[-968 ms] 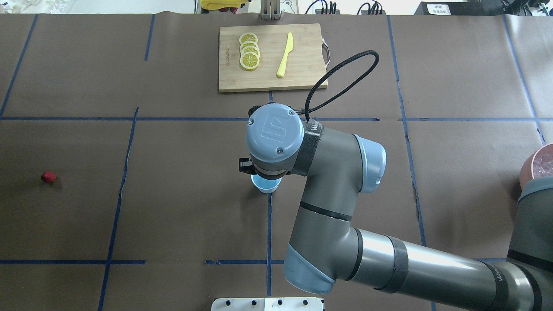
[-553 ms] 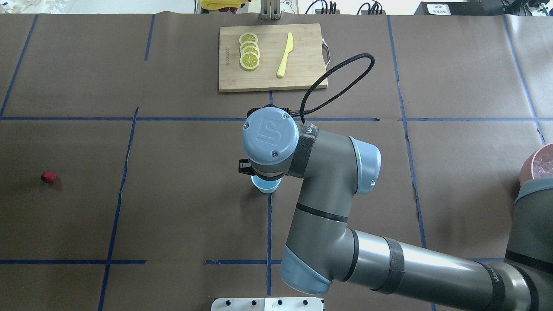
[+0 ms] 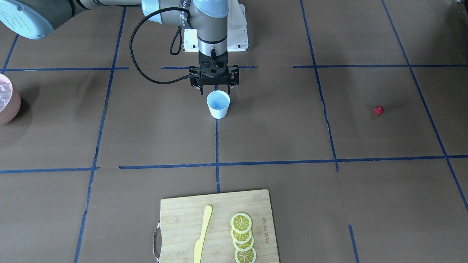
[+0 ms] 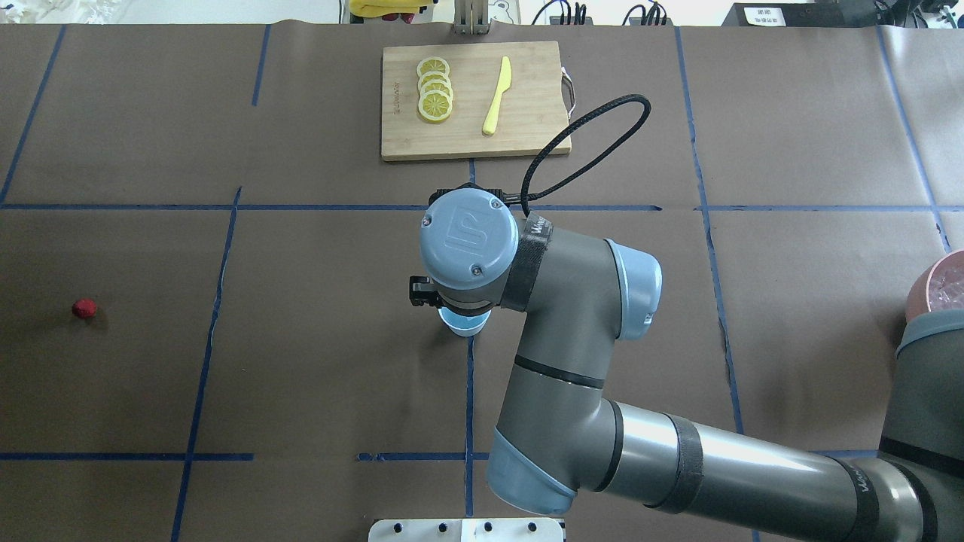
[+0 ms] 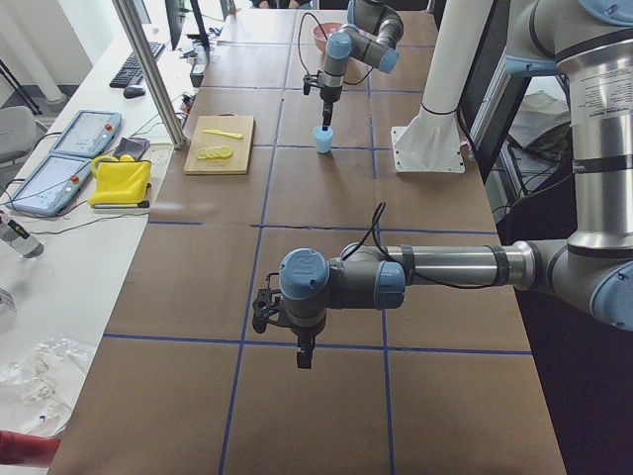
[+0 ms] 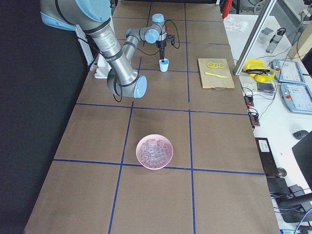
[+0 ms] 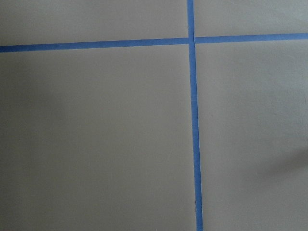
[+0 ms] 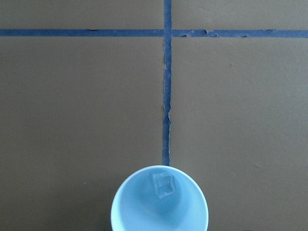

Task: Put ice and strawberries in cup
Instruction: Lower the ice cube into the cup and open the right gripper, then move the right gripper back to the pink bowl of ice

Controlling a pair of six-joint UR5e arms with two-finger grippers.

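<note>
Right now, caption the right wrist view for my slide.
One ice cube lies inside the pale-blue cup on the blue-taped table.

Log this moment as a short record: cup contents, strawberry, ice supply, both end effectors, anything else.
cup: upright, one ice cube inside
strawberry: on the table, far to robot's left, not in cup
ice supply: cubes in pink bowl, robot's right
right end effector: open, above the cup
left end effector: over bare table; open or shut cannot be told
other: cutting board, lemon slices, yellow knife
</note>
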